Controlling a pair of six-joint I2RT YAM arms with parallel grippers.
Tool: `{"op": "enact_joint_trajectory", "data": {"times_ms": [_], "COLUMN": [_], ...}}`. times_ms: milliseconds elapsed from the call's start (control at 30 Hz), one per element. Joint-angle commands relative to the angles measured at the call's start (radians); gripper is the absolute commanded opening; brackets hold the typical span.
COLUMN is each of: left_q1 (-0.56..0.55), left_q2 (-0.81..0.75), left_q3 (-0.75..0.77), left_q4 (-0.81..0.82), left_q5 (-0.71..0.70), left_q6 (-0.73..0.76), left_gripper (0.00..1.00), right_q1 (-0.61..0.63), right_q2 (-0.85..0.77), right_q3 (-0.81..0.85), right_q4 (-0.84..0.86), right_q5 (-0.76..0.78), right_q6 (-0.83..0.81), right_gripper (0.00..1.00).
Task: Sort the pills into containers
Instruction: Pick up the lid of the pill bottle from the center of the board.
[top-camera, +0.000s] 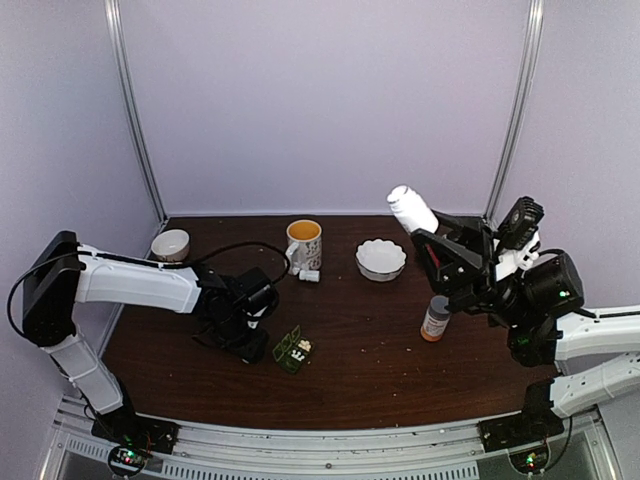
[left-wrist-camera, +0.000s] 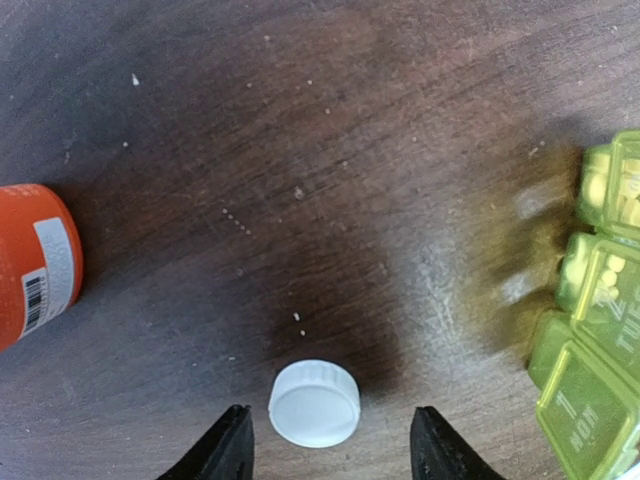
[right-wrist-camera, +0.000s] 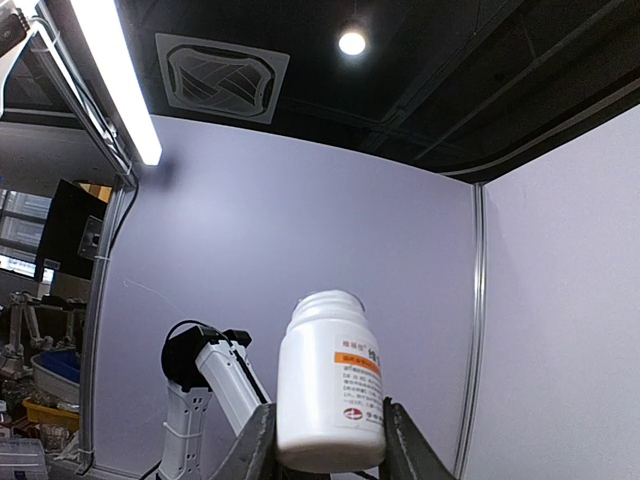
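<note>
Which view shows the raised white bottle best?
Right wrist view: the white bottle is close, its label and uncapped mouth plain. The top external view shows it small; the left wrist view misses it.

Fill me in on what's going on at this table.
Pill sorting is under way. The right gripper is shut on a white bottle, held up in the air with its cap apparently off. The left gripper is low over the table, jaws open on either side of a white cap that lies flat, not gripped. Beside it sits the green pill box, with pale pills in some compartments. An orange bottle stands near the right arm.
</note>
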Motion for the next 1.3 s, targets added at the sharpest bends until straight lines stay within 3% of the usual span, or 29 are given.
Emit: {"op": "enact_joint_trajectory", "data": {"times_ms": [0,600,867,1267], "left_q1": [0.014,0.029,0.030,0.031], "left_q2": [0.020,0.034,0.035,0.053], "left_q3": [-0.013,-0.021,-0.021,-0.014], "left_q4": [0.036,0.041,0.031,0.029], "left_q5": [0.024,0.041,0.028,0.018], "left_q6": [0.010,0.015,0.012,0.015], "left_gripper": [0.57,0.45,0.46,0.40], "right_q1": [0.002,0.003,0.002,0.002], "right_q2": [-0.015,-0.030,-0.031,-0.035], "right_q3": [-0.009,-0.020,-0.023,-0.017], "right_q4": [-0.008,-0.033,-0.027,-0.034], "right_q5": [0.010,0.023,0.024,0.022], "right_q6": [0.005,0.001,0.008,0.008], "right_gripper": [0.00,0.00,0.00,0.00]}}
